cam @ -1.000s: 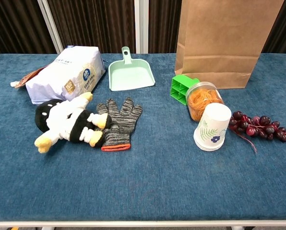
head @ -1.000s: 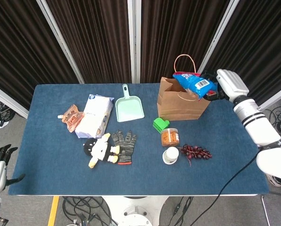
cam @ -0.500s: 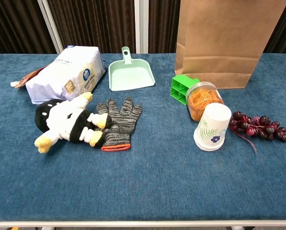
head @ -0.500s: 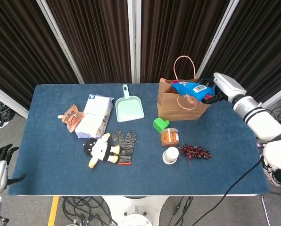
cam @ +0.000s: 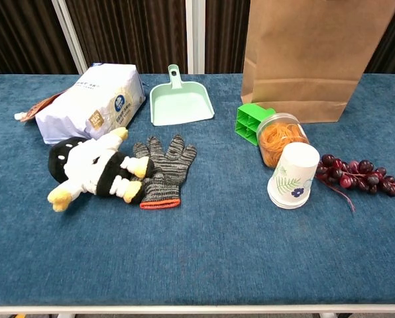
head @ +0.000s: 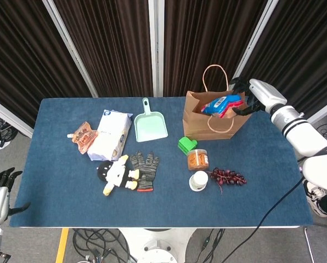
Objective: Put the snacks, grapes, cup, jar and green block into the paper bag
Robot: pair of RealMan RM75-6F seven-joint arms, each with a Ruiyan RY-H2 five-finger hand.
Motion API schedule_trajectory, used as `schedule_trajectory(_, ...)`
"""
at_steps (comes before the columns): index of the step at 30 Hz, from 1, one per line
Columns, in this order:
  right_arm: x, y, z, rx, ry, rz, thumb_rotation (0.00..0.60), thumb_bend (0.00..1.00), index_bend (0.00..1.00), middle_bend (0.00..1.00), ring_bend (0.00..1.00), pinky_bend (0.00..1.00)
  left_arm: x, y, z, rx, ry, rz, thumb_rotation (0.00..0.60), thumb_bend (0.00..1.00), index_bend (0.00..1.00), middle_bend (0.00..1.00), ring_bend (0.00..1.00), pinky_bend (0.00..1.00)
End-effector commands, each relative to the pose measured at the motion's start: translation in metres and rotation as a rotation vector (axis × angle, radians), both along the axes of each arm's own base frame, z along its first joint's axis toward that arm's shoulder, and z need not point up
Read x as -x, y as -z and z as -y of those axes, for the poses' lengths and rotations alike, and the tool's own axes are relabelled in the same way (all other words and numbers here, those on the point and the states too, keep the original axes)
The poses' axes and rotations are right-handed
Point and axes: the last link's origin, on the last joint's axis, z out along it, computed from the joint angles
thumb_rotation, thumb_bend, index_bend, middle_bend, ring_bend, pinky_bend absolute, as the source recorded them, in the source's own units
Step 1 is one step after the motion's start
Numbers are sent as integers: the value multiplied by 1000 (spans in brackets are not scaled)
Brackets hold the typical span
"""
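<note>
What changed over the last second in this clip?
The right hand opened and released the blue snack bag from above the paper bag into its opening. The green block, jar, cup and grapes stayed put, as did the left hand.
</note>
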Motion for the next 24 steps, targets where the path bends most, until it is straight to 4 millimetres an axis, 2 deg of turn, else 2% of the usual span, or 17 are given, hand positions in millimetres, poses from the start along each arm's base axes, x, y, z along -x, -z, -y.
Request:
schedule_trajectory(1,-1,1,1,5,2,3,600,149,6,177,81,306,0,0,0,0,0,1,600,49,246,203,121,153)
schedule_trajectory(5,0,-3,1,39,-6,10,600,122,0,95,5,221,1,0,1,-2,-2,3,600,49,246,203,121,153)
schedule_trajectory(9,1,-8,-6,97,-38,30,600,121,0,85,4,203,1,1,1,-1,-1,4,600,50,246,203,121,153)
schedule_trajectory(11,3,-8,-18,121,-86,19,600,119,0,102,4,197,1,1,0,0,2,5,600,49,246,203,121,153)
schedule_trajectory(15,7,-2,-55,119,-202,-11,600,95,0,185,26,207,0,1,-1,1,8,4,600,50,246,203,121,153)
schedule_trajectory(18,14,5,-86,95,-283,16,600,78,26,244,72,264,-1,1,-2,0,15,2,600,50,246,203,121,153)
schedule_trajectory(21,28,13,-114,21,-327,42,600,71,85,313,158,349,-2,1,-1,-1,20,0,600,50,246,203,121,153)
schedule_trajectory(24,46,19,-135,-47,-356,12,600,64,123,337,173,363,-3,1,-1,1,24,-1,600,49,246,203,121,153)
